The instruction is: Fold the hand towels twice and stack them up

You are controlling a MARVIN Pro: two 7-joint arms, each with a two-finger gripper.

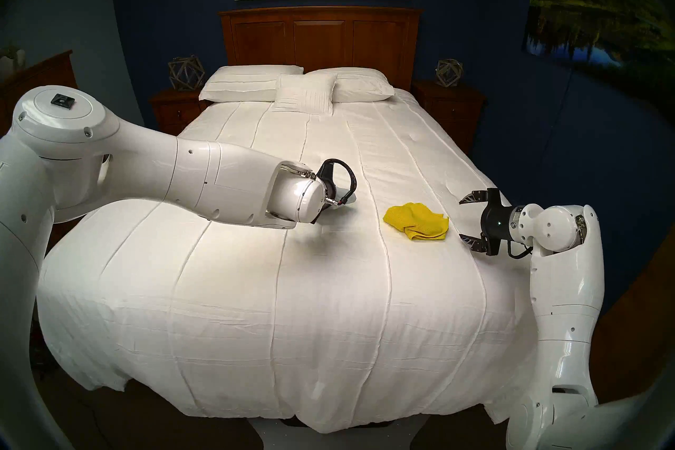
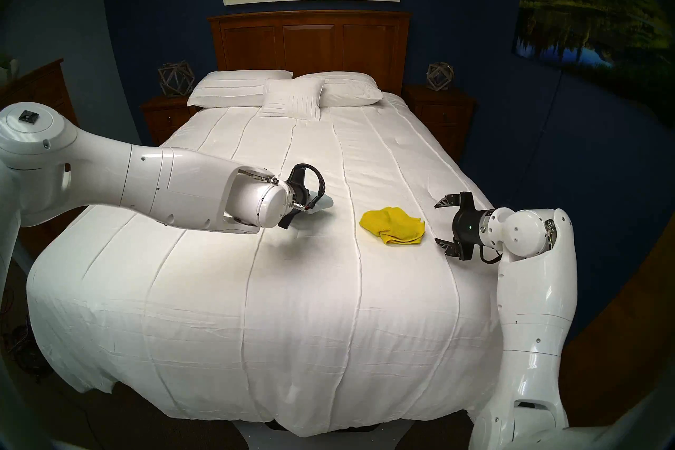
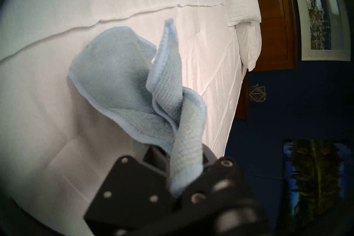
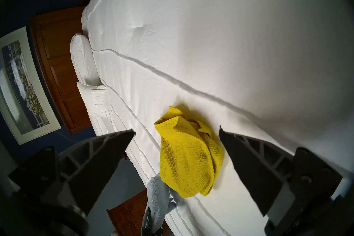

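Observation:
The crumpled bright yellow towel (image 1: 416, 221) lies on the white quilt (image 1: 255, 292), right of the middle of the bed. It also shows in the right wrist view (image 4: 187, 157). My right gripper (image 1: 465, 219) is open and empty just to the right of it, its fingers pointing at it, apart from the cloth. My left gripper (image 3: 183, 168) is shut on the pale blue towel (image 3: 122, 84), which hangs bunched from the fingers above the quilt, left of the yellow one. In the head views my left wrist hides all but a corner of the blue towel (image 2: 325, 202).
Three white pillows (image 1: 252, 82) lie at the far end against the wooden headboard (image 1: 321, 36). Wooden nightstands (image 1: 171, 109) with wire ornaments stand on both sides. The bed's right edge runs just under my right gripper.

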